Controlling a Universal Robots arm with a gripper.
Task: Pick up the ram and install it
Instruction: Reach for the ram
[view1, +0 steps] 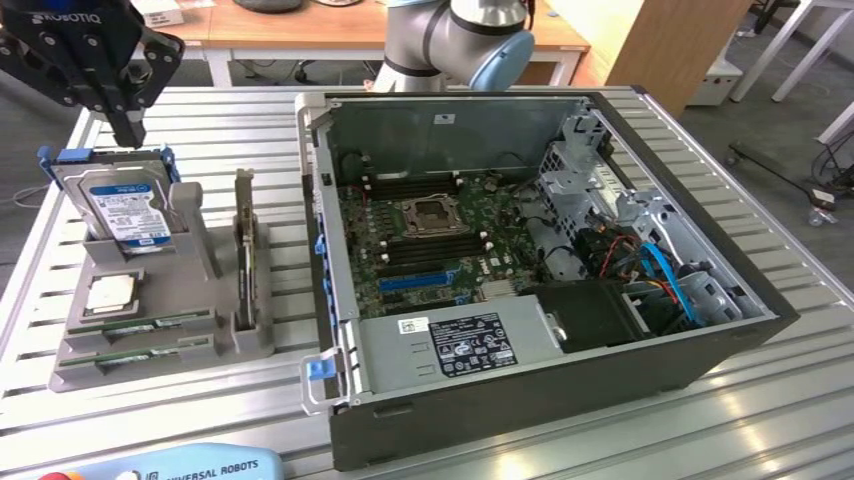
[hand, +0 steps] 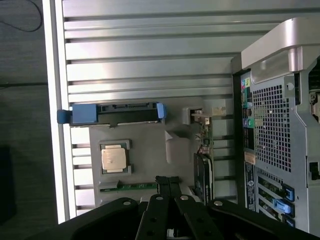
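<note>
On the grey plastic holder (view1: 80, 378), exterior view's left, sits the thin green ram stick (view1: 144, 324): light, stiff, fragile, so you'd pinch its long edges mid-length, not the chips. Your black pincer (view1: 128, 135), pressed together & empty, hangs by the blue-framed hard drive (view1: 127, 205).

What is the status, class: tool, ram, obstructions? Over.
Tool shut, empty, above the hard drive. Ram lying in the grey holder, untouched. Nothing seen over the ram.

Bright even light, glare on table (view1: 767, 395) slats, soft shadow inside computer case (view1: 441, 130)
</note>
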